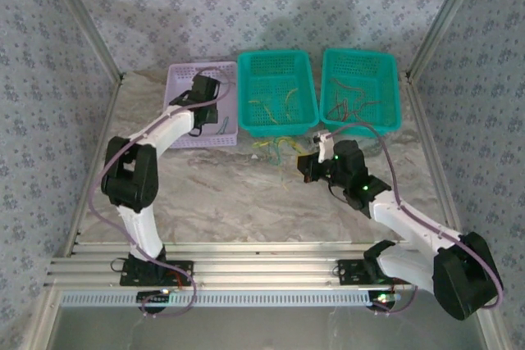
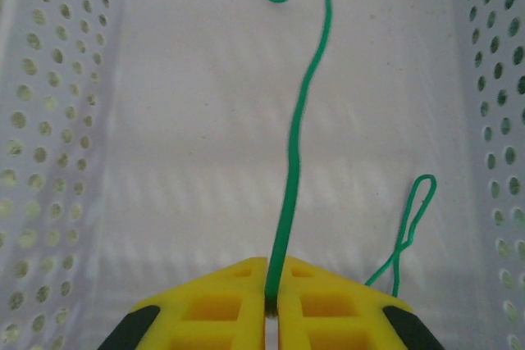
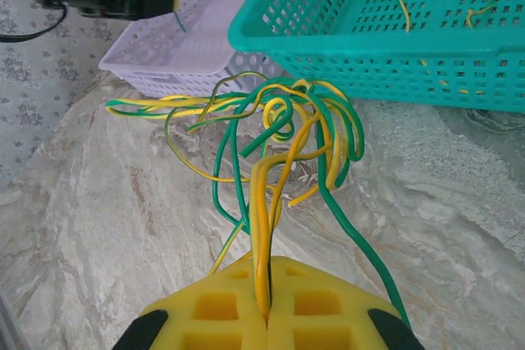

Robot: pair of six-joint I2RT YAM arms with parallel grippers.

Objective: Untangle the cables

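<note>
Notably, left gripper (image 2: 271, 284) pinches green wire (image 2: 298, 145); right gripper (image 3: 267, 284) clamps yellow wire (image 3: 261, 227), ends hidden between jaws.

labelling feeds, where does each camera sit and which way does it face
Top external: above, behind the robot, looking down on table; left arm, right arm show.
Left wrist: looks into lilac basket; left gripper pinches green wire.
Right wrist: faces tangle; right gripper grips yellow wire.
Shared: top and right wrist show tangle, teal basket.
</note>
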